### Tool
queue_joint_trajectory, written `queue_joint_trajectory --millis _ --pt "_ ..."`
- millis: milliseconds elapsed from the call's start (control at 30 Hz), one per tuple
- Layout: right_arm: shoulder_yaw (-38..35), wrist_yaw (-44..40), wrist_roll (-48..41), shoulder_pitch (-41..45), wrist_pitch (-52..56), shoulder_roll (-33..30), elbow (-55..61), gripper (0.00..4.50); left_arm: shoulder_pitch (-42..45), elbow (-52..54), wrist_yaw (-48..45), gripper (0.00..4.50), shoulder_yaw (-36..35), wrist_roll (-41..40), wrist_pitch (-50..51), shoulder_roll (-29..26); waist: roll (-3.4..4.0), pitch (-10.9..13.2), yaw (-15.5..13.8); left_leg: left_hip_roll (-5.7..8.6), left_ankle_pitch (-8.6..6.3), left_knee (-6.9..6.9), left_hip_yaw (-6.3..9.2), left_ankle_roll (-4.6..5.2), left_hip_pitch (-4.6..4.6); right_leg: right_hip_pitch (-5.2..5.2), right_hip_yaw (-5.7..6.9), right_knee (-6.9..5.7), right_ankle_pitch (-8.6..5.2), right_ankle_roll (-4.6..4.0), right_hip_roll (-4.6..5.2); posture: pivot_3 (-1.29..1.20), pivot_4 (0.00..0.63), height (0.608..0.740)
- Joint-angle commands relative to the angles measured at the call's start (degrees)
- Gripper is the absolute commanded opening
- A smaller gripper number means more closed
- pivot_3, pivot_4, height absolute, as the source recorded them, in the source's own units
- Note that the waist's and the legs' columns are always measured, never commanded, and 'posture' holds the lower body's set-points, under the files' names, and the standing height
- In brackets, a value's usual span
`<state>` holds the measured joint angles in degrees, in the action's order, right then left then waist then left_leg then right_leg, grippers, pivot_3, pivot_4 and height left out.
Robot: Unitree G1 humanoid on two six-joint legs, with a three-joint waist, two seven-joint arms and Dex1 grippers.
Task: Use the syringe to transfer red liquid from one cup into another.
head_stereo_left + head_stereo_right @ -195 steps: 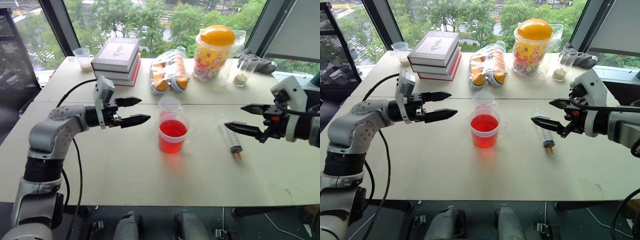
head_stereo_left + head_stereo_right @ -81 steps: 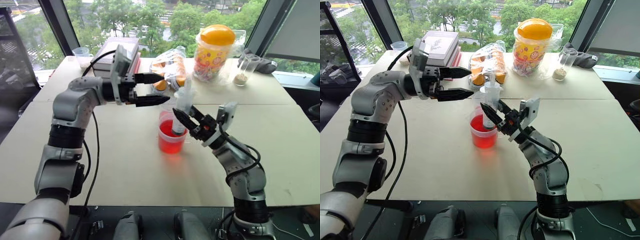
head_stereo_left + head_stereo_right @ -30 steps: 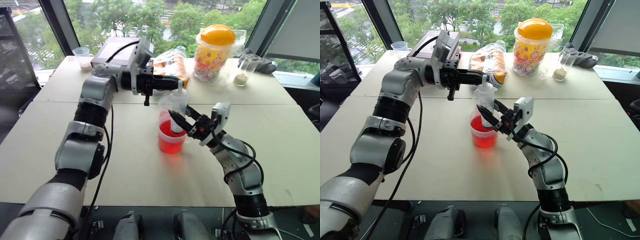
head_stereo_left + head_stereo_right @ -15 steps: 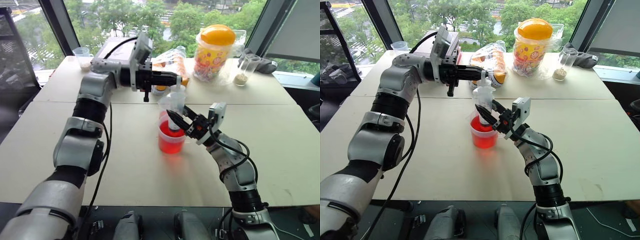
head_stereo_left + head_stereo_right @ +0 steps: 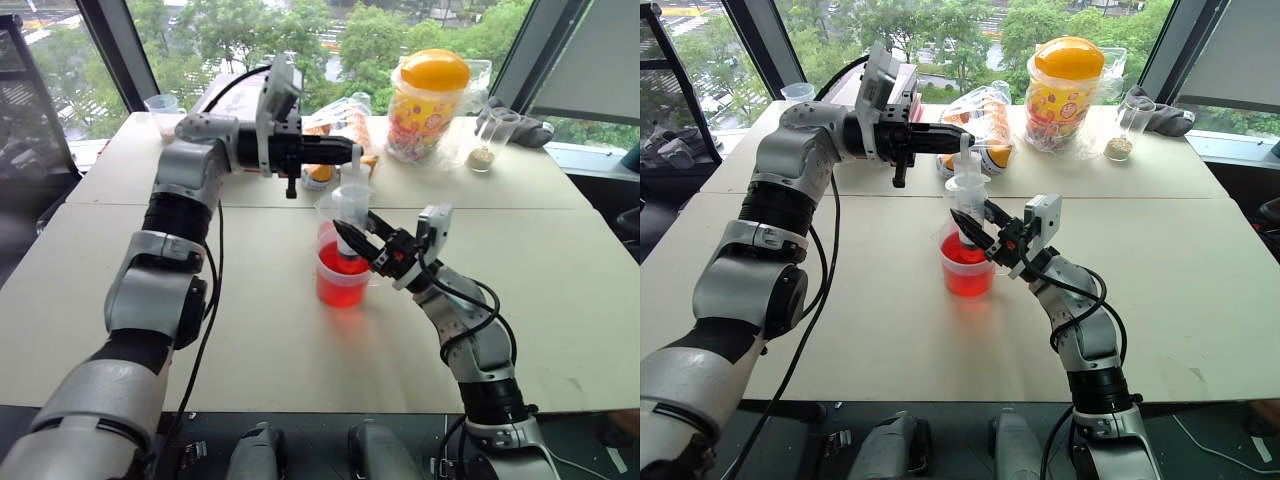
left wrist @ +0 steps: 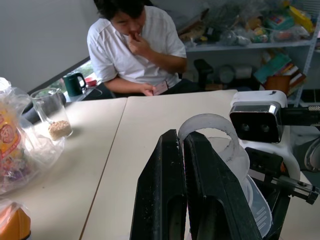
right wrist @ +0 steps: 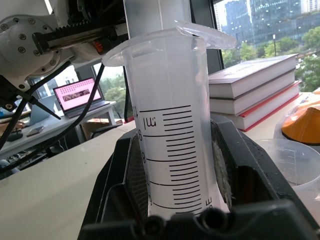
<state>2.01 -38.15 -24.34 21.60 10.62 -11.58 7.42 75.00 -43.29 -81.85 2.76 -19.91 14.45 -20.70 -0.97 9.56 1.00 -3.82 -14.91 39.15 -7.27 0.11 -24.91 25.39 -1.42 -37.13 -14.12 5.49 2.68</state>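
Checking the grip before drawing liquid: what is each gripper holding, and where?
Right gripper clamps the syringe by its barrel; left gripper is shut at its plunger top.

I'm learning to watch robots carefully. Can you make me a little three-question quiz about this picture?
1. True or false: the right gripper is shut on the syringe.
2. Where is the syringe's lower end? A) lying on the table B) down in the red cup C) in the candy jar
3. Fill in: the left gripper is at the syringe's white ______.

Key: 1 true. 2 B: the syringe stands upright in the cup of red liquid. 3 plunger: the gripper is shut on its top.
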Motion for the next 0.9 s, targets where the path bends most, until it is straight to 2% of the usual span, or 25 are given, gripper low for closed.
queue_joint_trajectory --millis 33,133,167,300,567,700,800,900 --pt "3.27 -2.84 -0.85 0.26 1.46 -0.40 3.27 1.40 1.47 4.31 1.16 0.05 -3.08 -1.61 1.89 -2.52 0.00 0.00 0.07 0.00 0.00 0.00 0.00 0.00 0.00 0.00 0.00 0.00 0.00 0.00 0.00 0.00 0.150 0.740" --pt "2.32 -2.05 -1.99 1.56 3.04 -0.79 5.25 1.40 -1.53 7.49 0.10 0.84 -2.29 -1.80 5.20 -3.89 0.00 0.00 0.20 -0.01 0.00 -0.01 0.00 0.00 0.00 0.03 0.00 -0.04 0.00 0.00 -0.01 0.00 0.150 0.740" --pt "2.05 -1.85 -2.26 1.94 3.48 -1.05 5.98 1.40 -2.72 8.57 0.49 1.24 -2.01 -1.41 5.39 -4.50 0.00 0.00 0.21 -0.02 0.00 -0.01 0.00 0.00 0.00 0.03 0.00 -0.06 0.00 0.00 -0.01 0.00 0.150 0.740" --pt "0.90 -1.41 -3.31 2.91 5.21 -1.94 8.04 1.40 -6.43 12.14 0.83 3.34 -1.61 -0.71 6.28 -7.13 0.00 0.00 0.02 -0.03 0.00 0.01 0.00 0.00 0.02 0.02 0.00 -0.09 0.00 0.00 0.00 0.00 0.150 0.740" --pt "-2.93 0.05 -6.20 6.25 8.57 -4.35 9.82 1.40 -14.08 19.13 1.74 3.34 -3.21 -1.26 9.96 -14.80 0.00 0.00 0.02 -0.04 0.01 0.02 -0.01 -0.01 0.02 0.03 0.00 -0.12 0.00 0.00 0.00 0.00 0.150 0.740" --pt "-4.56 1.15 -8.31 8.91 11.06 -5.05 9.54 1.40 -15.98 21.13 4.03 3.34 -4.75 -2.08 11.21 -16.83 0.00 0.00 -0.19 -0.04 0.01 0.02 -0.02 -0.01 0.02 0.02 0.01 -0.11 0.00 0.00 0.01 0.00 0.150 0.740" --pt "-6.78 2.75 -10.38 15.95 13.41 -5.00 5.30 1.40 -16.41 21.76 6.08 3.34 -6.42 -2.73 11.58 -17.35 0.00 0.00 -0.15 -0.03 0.01 0.04 -0.05 -0.01 0.02 0.02 -0.01 -0.11 0.00 0.00 0.03 0.00 0.150 0.740" --pt "-7.54 2.46 -8.82 24.19 11.98 -4.88 -3.83 1.40 -16.53 22.01 7.69 3.34 -6.99 -3.18 11.87 -17.39 0.00 0.00 0.10 -0.03 0.03 0.06 -0.05 -0.04 0.04 0.02 -0.01 -0.14 0.00 -0.01 0.02 0.00 0.150 0.740"
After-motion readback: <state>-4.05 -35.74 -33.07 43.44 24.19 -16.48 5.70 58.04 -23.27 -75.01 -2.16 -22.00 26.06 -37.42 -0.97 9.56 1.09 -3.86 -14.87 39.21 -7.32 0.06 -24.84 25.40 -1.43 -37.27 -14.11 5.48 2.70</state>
